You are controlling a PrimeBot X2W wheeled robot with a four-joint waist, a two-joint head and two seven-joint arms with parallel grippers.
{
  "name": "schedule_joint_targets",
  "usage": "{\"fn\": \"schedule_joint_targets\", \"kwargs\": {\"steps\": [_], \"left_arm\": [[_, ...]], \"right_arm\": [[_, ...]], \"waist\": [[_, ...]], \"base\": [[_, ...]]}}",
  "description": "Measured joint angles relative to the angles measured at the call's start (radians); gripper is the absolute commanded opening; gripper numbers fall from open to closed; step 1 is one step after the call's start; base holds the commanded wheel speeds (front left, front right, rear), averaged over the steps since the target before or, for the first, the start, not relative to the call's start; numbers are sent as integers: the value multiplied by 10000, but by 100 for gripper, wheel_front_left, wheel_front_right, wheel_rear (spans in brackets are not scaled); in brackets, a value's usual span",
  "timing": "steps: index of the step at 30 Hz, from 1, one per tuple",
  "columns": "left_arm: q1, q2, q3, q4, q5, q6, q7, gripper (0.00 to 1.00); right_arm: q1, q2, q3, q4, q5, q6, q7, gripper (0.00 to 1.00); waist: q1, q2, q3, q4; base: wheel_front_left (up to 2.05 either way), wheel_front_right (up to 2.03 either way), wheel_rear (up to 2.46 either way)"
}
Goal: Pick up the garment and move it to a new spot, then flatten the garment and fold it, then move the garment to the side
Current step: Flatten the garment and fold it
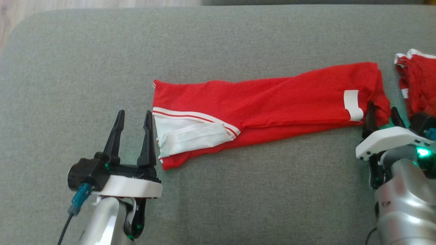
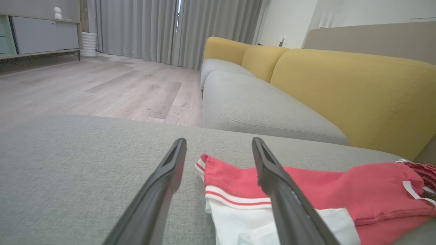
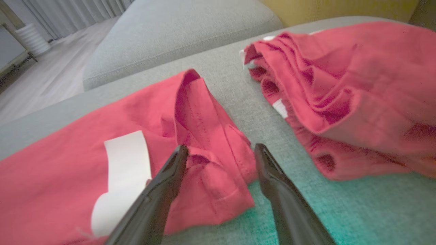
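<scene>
The garment [image 1: 265, 102] is red with white trim and a white patch, folded into a long strip across the grey cushion [image 1: 218, 41]. Its white-and-striped end [image 2: 235, 200] lies left, its hem end [image 3: 204, 143] right. My left gripper [image 1: 133, 117] stands open just left of the strip's left end, its right finger beside the white trim. My right gripper [image 1: 382, 112] is open at the strip's right end, with the bunched red hem corner between its fingers [image 3: 170, 170]. Nothing is lifted.
A second red garment [image 1: 417, 80] lies crumpled at the far right, close to my right gripper and also seen as a red heap [image 3: 344, 88]. A yellow-backed sofa [image 2: 340, 88] stands beyond the cushion. Wooden floor [image 2: 102, 85] lies off the cushion's far left edge.
</scene>
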Motion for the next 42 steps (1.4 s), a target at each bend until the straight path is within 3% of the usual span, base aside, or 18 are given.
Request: {"fn": "schedule_joint_targets", "kwargs": {"steps": [11, 12, 13, 14, 22, 31, 37, 40, 42], "left_arm": [[-173, -58, 52, 29, 123, -102, 0, 100], [-179, -61, 61, 33, 163, -102, 0, 100], [-190, -63, 77, 40, 174, -105, 0, 100], [-204, -69, 107, 44, 174, -163, 0, 100], [-318, -82, 318, 102, 176, -178, 0, 100], [-293, -96, 368, 2, 174, -186, 0, 100], [-61, -96, 351, -19, 115, -188, 0, 100], [110, -96, 345, -13, 54, -188, 0, 100], [128, -96, 341, -15, -17, -186, 0, 100]], "right_arm": [[-1179, -10, -1515, 1444, -1496, 0, -136, 100], [-1268, -19, -1526, 1565, -1551, 0, -134, 69], [-1355, -23, -1542, 1682, -1549, 0, -142, 19], [-1426, -29, -1538, 1789, -1547, 0, -205, 0], [-1566, 31, -1557, 2159, -1078, 0, -564, 0], [-1510, -477, -1570, 1241, -564, 0, -752, 0], [-1508, -107, 128, 623, 142, 0, -780, 0], [-1487, -81, 1578, 257, 859, 0, -723, 0], [-1412, -105, 2947, -38, 1965, 0, -600, 0]], "waist": [[-1, 0, 391, 84], [-1, 0, 402, 81], [-1, 0, 407, 73], [-1, 0, 404, 61], [-1, 0, 139, -141], [-1, 0, -376, -382], [-2, 0, -826, -418], [-3, 0, -1067, -355], [-3, 0, -1184, -251]], "base": [[0, 0, 0], [0, 0, 0], [0, 0, 0], [0, 0, 0], [0, 0, 0], [0, 0, 0], [0, 0, 0], [0, 0, 0], [0, 0, 0]]}}
